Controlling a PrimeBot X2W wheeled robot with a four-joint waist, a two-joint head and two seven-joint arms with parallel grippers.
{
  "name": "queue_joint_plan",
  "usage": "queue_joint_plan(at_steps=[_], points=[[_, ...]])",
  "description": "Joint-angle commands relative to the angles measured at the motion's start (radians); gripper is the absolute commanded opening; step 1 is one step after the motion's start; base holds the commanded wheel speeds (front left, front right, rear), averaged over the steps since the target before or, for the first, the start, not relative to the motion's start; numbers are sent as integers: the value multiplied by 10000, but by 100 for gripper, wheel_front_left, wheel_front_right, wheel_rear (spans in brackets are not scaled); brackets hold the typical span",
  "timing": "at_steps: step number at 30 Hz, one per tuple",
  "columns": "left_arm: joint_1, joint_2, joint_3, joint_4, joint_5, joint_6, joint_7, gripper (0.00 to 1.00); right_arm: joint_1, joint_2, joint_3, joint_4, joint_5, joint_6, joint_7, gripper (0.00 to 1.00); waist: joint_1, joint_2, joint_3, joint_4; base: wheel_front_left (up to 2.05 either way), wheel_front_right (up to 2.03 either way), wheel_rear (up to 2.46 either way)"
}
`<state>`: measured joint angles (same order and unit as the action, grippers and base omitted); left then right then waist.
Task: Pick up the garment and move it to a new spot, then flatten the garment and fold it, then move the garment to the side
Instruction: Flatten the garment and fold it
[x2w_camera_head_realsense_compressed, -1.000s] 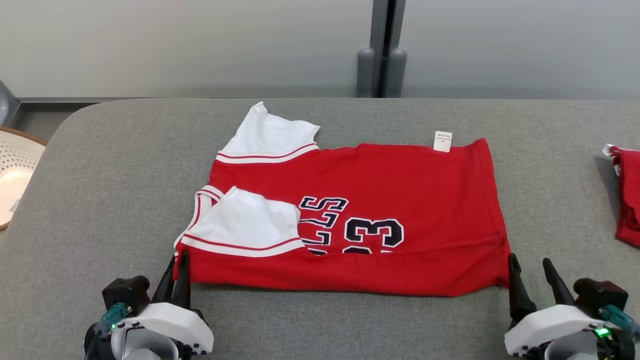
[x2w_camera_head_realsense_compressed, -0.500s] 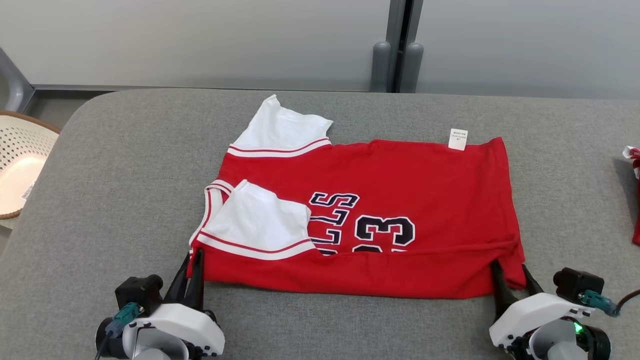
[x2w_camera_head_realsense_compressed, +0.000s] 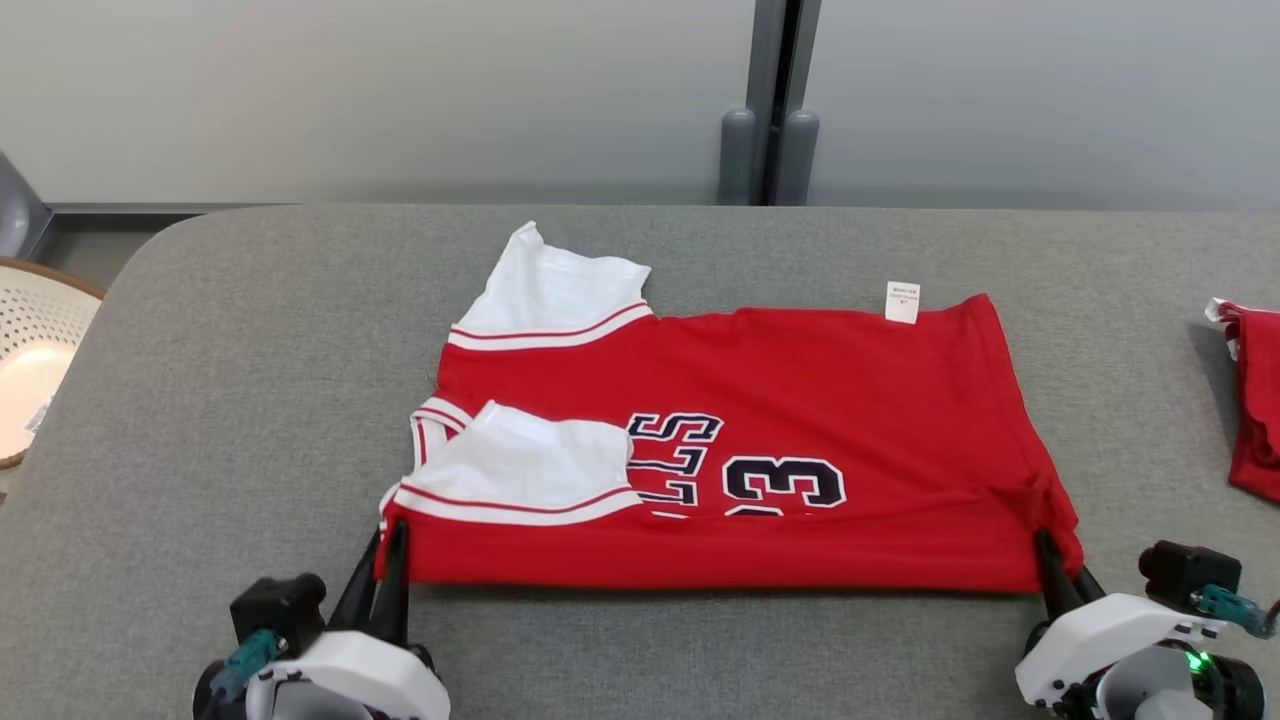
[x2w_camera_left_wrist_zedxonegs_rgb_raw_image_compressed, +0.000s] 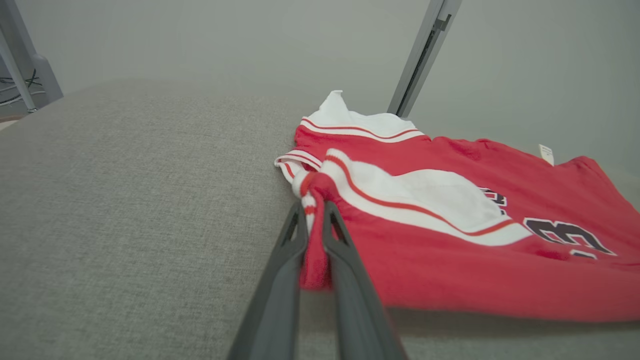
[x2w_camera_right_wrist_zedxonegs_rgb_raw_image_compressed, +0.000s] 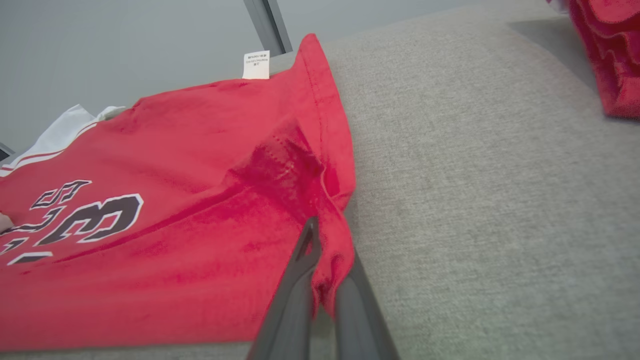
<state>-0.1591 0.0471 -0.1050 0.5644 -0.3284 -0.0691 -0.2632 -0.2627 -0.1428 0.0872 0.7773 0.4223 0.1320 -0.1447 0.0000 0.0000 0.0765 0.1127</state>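
Note:
A red jersey (x2w_camera_head_realsense_compressed: 820, 400) with white sleeves and dark lettering lies on the grey table (x2w_camera_head_realsense_compressed: 250, 350), its near edge folded over. My left gripper (x2w_camera_head_realsense_compressed: 388, 545) is shut on the garment's near left corner, where red and white cloth bunches between the fingers (x2w_camera_left_wrist_zedxonegs_rgb_raw_image_compressed: 314, 210). At the near right corner my right gripper (x2w_camera_head_realsense_compressed: 1052, 562) is shut on the red hem; the wrist view shows the jersey (x2w_camera_right_wrist_zedxonegs_rgb_raw_image_compressed: 175, 165) pinched between both fingers (x2w_camera_right_wrist_zedxonegs_rgb_raw_image_compressed: 322, 250). A white care label (x2w_camera_head_realsense_compressed: 901, 301) sticks out at the far edge.
Another red garment (x2w_camera_head_realsense_compressed: 1255, 400) lies at the table's right edge, also seen as red cloth (x2w_camera_right_wrist_zedxonegs_rgb_raw_image_compressed: 610, 55) in the right wrist view. A pale perforated basket (x2w_camera_head_realsense_compressed: 35, 360) stands off the table's left side. A grey wall with a dark vertical post (x2w_camera_head_realsense_compressed: 768, 100) runs behind.
My right gripper was open beside the near right corner a second ago; it has closed on the hem. The left gripper keeps its hold. The head camera has shifted slightly.

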Motion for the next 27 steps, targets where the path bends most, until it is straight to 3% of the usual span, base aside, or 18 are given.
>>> queue_joint_plan(at_steps=[1,13,19,20,21,22,23,27], points=[[187,75,49,-29,-84,-10,-13,0,184,-193,-120,-125,64,-26,105,0,0,0,-65,-92,0,0,0],[1619,183,-615,-476,238,-327,53,0,1659,-577,-620,-2170,489,-26,2497,0,0,0,-260,-139,0,0,0],[2183,311,-623,-1238,156,-94,493,0,2629,-414,-1166,-3654,310,-26,3792,0,0,0,-517,-163,0,0,0],[2269,335,-640,-1316,125,-67,648,10,2747,-350,-1332,-3840,224,-26,3939,29,0,0,-558,-171,0,0,0],[2355,367,-672,-1374,117,-47,827,29,2863,-286,-1486,-3990,93,-26,4046,100,0,0,-593,-181,0,0,0],[2395,402,-711,-1445,141,-21,940,71,2940,-211,-1626,-4114,-77,-26,4107,100,0,0,-623,-190,0,0,0],[2428,425,-705,-1544,148,13,993,96,2982,-134,-1788,-4284,-289,-26,4084,100,0,0,-648,-200,0,0,0],[2564,450,-734,-1704,152,115,1156,100,3027,132,-2238,-4573,-918,-23,3893,100,0,0,-730,-231,0,0,0]])
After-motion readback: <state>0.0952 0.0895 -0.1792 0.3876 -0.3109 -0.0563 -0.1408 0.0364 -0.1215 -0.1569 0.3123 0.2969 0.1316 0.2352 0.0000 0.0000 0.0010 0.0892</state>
